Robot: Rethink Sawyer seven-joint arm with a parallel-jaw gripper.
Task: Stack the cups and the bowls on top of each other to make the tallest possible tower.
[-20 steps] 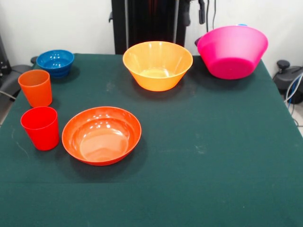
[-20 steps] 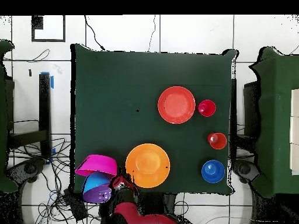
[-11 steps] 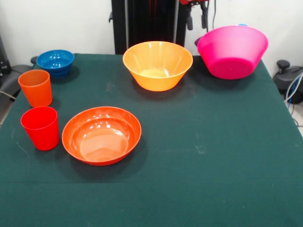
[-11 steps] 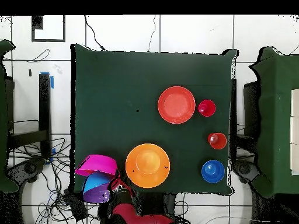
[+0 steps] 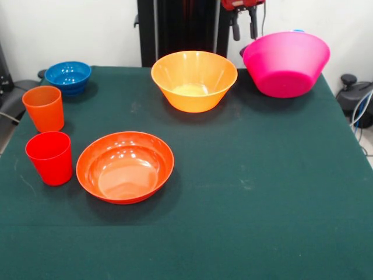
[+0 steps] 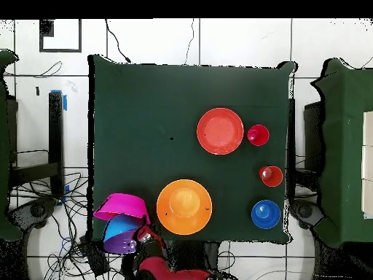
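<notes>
Pincer (image 5: 245, 24) drops into sight just beside tower (image 5: 285, 63), fingers spread, empty. Tower sits at desk (image 5: 256, 175) corner; yellow-orange bowl (image 5: 194, 80) beside it, next pick looks imminent.

The desk (image 5: 262, 192) lies open across its right and near parts. Cups (image 5: 44, 108) and red-orange bowl (image 5: 125, 166) crowd the left; yellow bowl (image 5: 194, 80) and tower (image 5: 285, 63) line the far edge.

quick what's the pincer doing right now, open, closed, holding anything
Pincer: up at the table's far edge beside the magenta-pink bowl, holding nothing visible; it's open.
</notes>
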